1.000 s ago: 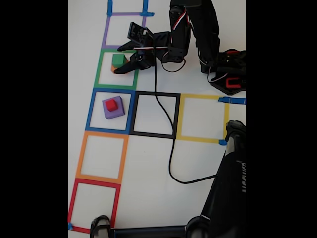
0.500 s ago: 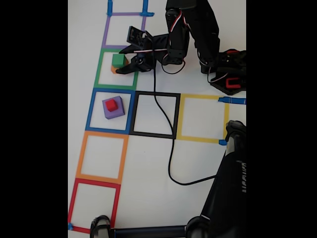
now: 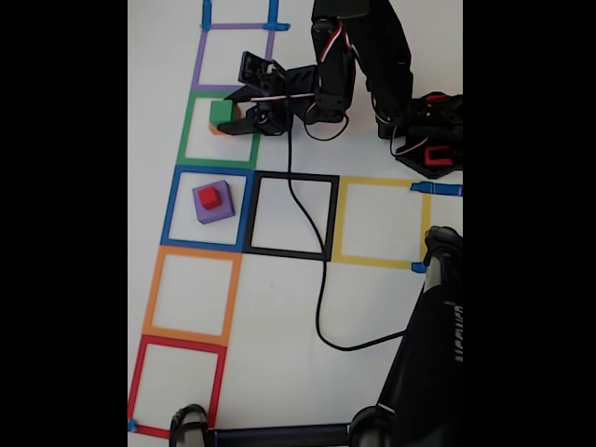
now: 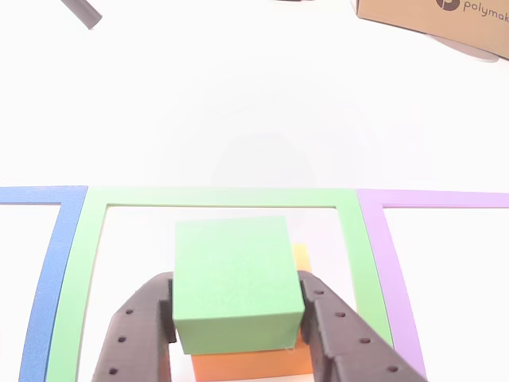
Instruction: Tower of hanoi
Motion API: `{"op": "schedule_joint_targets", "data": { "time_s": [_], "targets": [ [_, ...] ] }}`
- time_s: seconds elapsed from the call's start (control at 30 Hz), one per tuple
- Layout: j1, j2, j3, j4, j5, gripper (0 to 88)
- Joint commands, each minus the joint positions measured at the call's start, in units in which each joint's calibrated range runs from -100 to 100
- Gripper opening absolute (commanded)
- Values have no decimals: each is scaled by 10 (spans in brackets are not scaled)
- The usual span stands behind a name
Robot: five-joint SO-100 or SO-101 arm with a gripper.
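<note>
A green cube sits on an orange cube inside the green tape square in the fixed view. My gripper reaches in from the right, one finger on each side of the green cube. In the other view the green cube fills the gap of my gripper, both fingers pressing its sides, with the orange cube underneath. A small red cube rests on a purple cube in the blue tape square.
Tape squares form a column at the left, with a black square and a yellow square to the right. A black cable trails over the table. The arm base stands at the right, a black stand at the lower right, a cardboard box far back.
The gripper has stayed at the stacked green cube and its jaws have narrowed a little, now pressing the cube's sides. The cubes have not moved.
</note>
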Motion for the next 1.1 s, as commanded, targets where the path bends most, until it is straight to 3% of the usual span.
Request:
{"op": "schedule_joint_targets", "data": {
  "time_s": [0.0,0.3,0.53,0.7,0.9,1.07],
  "targets": [
    [-13,-24,-10,-13,4,19],
    [-40,-95,14,-4,4,2],
    [-49,-264,58,127,4,2],
    [-32,-439,86,303,4,2],
    [12,-685,69,617,4,1],
    [58,-787,-43,867,4,1]
  ]
}}
